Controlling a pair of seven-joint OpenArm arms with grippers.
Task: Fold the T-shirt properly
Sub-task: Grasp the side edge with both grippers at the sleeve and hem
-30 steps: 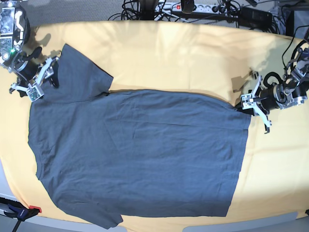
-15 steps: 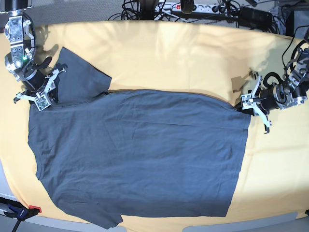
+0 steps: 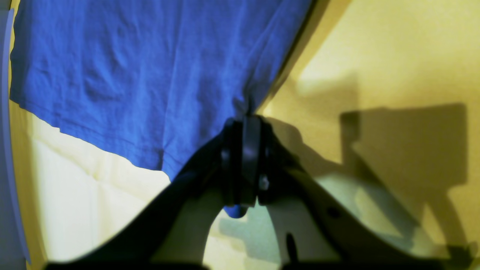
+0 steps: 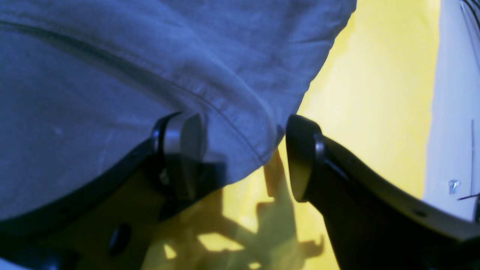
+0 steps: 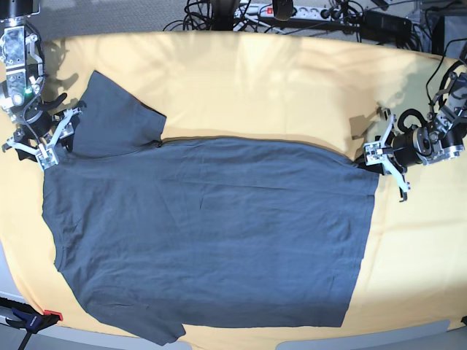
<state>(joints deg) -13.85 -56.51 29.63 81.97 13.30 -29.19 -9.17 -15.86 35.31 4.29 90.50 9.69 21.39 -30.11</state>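
Left claw (image 3: pixel 242 123) pinched tight on the hem corner of the T-shirt (image 5: pixel 211 233); right claw (image 4: pixel 240 157) spread apart, straddling the shoulder edge without gripping. Between both claws, shirt lying flat on the yellow cloth (image 5: pixel 292 87). Probably light, soft and limp, likely to sag and crease when lifted. Best taken at stitched edges and corners, both ends together.
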